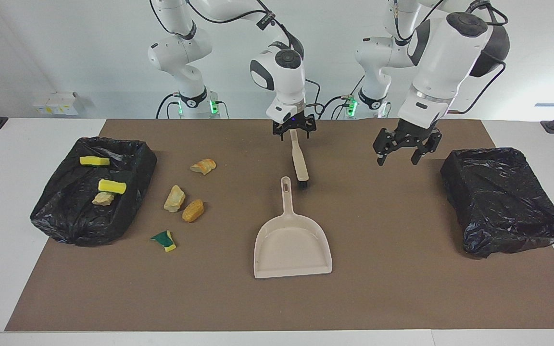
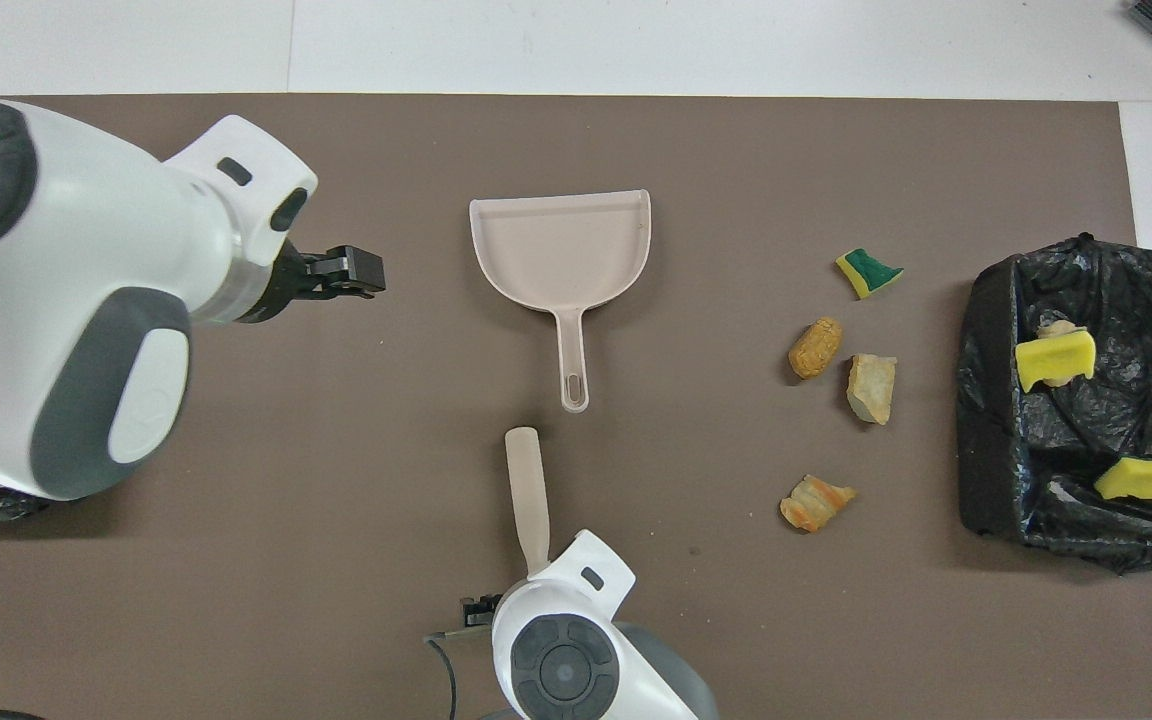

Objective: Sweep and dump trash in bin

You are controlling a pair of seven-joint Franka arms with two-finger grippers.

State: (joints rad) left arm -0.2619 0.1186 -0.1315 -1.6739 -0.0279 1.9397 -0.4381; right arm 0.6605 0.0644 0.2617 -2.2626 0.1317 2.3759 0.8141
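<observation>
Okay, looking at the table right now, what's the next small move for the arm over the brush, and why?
Probably lower the right gripper and close its fingers on the brush handle. It hangs open over that handle's end, and four scraps still lie on the mat, like the orange chunk.

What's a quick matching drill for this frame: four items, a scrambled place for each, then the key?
1 brush
2 dustpan
3 green-and-yellow sponge piece
4 yellow sponge bits

A in the black bin
B on the mat, farther from the robots than the brush
C handle end under the right gripper
D on the mat beside the bin, farthest scrap from the robots

1-C, 2-B, 3-D, 4-A
</observation>
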